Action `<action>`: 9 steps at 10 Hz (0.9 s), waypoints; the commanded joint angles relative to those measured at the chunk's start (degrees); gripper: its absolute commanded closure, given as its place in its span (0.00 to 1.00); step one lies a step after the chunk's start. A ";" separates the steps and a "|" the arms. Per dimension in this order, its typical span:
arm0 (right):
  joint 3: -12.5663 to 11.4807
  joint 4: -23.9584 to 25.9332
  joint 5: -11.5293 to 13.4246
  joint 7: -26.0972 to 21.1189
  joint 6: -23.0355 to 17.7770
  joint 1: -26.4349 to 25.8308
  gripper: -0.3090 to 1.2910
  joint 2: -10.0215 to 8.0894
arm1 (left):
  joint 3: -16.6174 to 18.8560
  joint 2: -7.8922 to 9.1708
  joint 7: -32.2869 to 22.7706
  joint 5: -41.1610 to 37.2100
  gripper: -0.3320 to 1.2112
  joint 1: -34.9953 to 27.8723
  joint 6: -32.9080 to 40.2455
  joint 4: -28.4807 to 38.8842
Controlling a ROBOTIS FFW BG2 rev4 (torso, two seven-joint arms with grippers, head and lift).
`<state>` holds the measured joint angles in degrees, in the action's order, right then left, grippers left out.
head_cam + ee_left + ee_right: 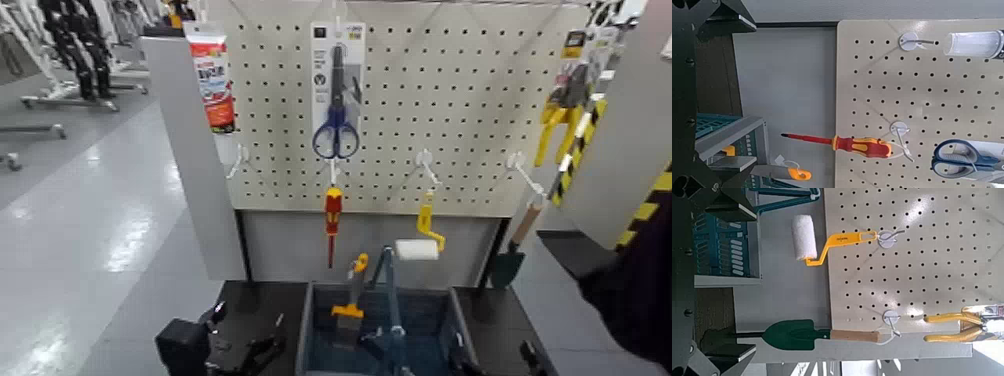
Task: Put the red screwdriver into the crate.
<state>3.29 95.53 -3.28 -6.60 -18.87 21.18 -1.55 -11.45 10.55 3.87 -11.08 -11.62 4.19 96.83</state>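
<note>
The red screwdriver [332, 215] hangs tip-down from a hook on the white pegboard [450, 90], under the blue scissors; in the left wrist view the red screwdriver [856, 145] is still on its hook. The dark blue-grey crate [318, 330] stands below the board, between my arms. My left gripper [243, 350] waits low beside the crate's left wall, open and holding nothing, well short of the screwdriver. The left gripper [725, 88] shows its fingers wide apart. My right gripper [490, 362] sits low at the crate's right, and its fingers [720, 202] stand apart.
Blue scissors [336, 130] in a pack, a yellow-framed paint roller [420, 245], a green trowel [508, 262] and a tube [213, 85] hang on the board. An orange-handled tool [352, 290] and a blue frame [390, 300] lie in the crate. Open floor lies to the left.
</note>
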 commanded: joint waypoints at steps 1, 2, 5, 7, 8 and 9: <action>0.05 0.00 0.29 -0.35 -0.03 -0.08 0.27 0.05 | 0.02 0.00 0.00 0.00 0.29 0.11 -0.67 0.02; 0.05 0.00 0.29 -0.43 0.06 0.00 0.27 0.05 | 0.02 0.00 0.26 -0.08 0.30 0.19 -0.93 0.02; 0.14 -0.09 0.29 -0.43 0.24 -0.08 0.28 0.05 | 1.34 -0.18 4.57 -0.26 0.30 2.57 -4.54 -0.15; 0.31 -0.17 0.29 -0.52 0.32 -0.17 0.28 0.05 | 3.54 -1.05 11.43 -0.08 0.29 6.87 -8.23 -2.00; 0.31 -0.26 0.29 -0.43 0.32 -0.35 0.28 0.05 | 4.07 -1.49 14.15 0.00 0.30 8.98 -9.28 -3.23; 0.40 -0.26 0.20 -0.43 0.32 -0.35 0.28 -0.04 | 4.15 -1.49 15.73 0.18 0.30 10.83 -10.16 -4.11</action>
<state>3.65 95.29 -3.00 -7.04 -18.54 20.85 -1.53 -7.40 9.11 19.62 -10.95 -1.85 -5.47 93.26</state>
